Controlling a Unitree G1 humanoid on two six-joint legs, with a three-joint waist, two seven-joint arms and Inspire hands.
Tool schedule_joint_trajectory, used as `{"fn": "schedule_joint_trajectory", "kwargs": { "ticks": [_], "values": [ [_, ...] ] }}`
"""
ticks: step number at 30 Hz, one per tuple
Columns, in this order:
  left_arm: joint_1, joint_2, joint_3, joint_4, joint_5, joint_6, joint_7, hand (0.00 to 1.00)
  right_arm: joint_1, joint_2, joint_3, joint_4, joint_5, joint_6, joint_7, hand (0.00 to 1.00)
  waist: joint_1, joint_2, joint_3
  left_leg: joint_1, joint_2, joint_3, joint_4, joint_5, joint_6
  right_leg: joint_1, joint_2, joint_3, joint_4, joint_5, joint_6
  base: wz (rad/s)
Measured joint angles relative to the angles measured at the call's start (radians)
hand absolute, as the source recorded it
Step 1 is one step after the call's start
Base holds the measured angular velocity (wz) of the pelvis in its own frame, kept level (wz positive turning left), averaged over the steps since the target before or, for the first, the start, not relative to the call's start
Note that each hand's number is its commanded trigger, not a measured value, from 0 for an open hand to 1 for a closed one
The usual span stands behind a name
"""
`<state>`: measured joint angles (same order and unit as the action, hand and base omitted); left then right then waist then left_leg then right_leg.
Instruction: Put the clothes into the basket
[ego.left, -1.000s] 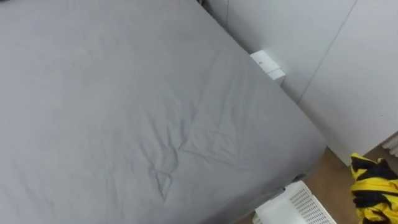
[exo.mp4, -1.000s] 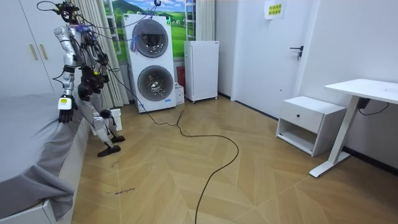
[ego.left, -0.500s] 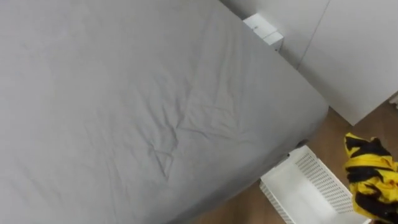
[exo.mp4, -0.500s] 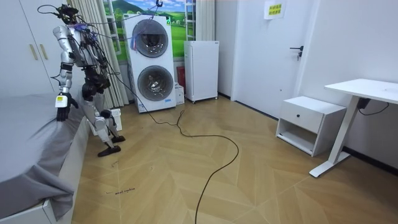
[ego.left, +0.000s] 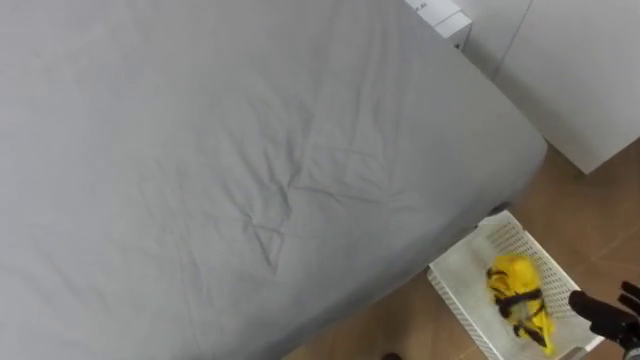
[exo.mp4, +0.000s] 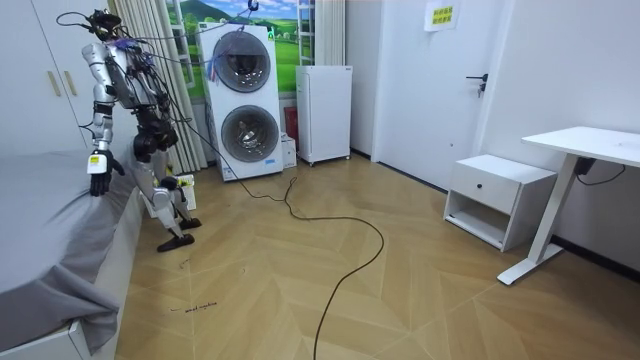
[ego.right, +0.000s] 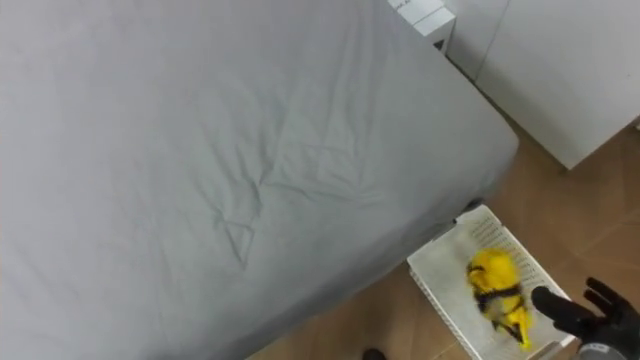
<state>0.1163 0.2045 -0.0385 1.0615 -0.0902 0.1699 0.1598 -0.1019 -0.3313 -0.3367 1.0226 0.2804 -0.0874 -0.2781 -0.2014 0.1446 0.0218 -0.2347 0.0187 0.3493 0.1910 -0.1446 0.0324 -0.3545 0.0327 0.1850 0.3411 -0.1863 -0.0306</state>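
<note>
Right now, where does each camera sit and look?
Left eye view: robot's head, looking down at grey-sheeted bed and white slatted plastic basket; right robot hand lower right.
Right eye view: just beside, same look, same hand.
Room view: across the room, facing the whole robot by the bed.
Both eyes share: yellow-and-black garment in the basket.

Robot beside the bed (exo.mp4: 50, 230): head and upper arms are silver-grey, trunk and hips black, lower legs pale grey, feet black. Dark cables loop about the head and shoulders, and one trails off away from the bed. The arm nearest the bed carries a small pale tag at the wrist. Right hand (ego.left: 602, 309), beyond the bed's corner: black throughout, with slender fingers and rounded tips.
</note>
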Motion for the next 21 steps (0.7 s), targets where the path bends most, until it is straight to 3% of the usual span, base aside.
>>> {"fn": "schedule_joint_trajectory", "kwargs": {
  "ticks": [7, 15, 18, 21],
  "values": [
    [-0.006, 0.012, -0.017, 0.0, -0.016, -0.003, -0.015, 0.0, -0.005, -0.002, 0.001, 0.033, 0.03, -0.002, 0.009, 0.0, 0.011, 0.001, -0.0011, -0.001, 0.001, -0.001, 0.0, 0.0, 0.0, 0.002, 0.0, -0.006, -0.002, -0.001, -0.001, 0.01],
    [-0.006, 0.013, -0.022, 0.0, -0.015, -0.007, -0.02, 0.0, 0.01, -0.005, -0.001, 0.054, 0.079, -0.002, 0.009, 0.0, 0.011, 0.005, -0.0039, 0.02, -0.001, -0.022, 0.0, 0.0, 0.0, 0.043, -0.012, -0.048, -0.024, 0.001, -0.002, 0.11],
    [-0.003, 0.014, -0.022, -0.002, -0.016, -0.012, -0.023, 0.0, 0.025, -0.007, -0.001, 0.054, 0.098, 0.002, 0.01, 0.0, 0.014, -0.008, 0.0, 0.046, -0.003, -0.041, -0.003, 0.0, 0.0, 0.081, -0.015, -0.064, -0.039, 0.0, -0.003, 0.19],
    [-0.002, 0.016, -0.02, -0.003, -0.016, -0.016, -0.022, 0.0, 0.033, -0.01, 0.002, 0.056, 0.118, 0.003, 0.009, 0.0, 0.014, -0.021, -0.0019, 0.073, -0.004, -0.058, -0.005, 0.0, 0.0, 0.127, -0.018, -0.082, -0.064, -0.001, -0.003, 0.18]
  ]
}}
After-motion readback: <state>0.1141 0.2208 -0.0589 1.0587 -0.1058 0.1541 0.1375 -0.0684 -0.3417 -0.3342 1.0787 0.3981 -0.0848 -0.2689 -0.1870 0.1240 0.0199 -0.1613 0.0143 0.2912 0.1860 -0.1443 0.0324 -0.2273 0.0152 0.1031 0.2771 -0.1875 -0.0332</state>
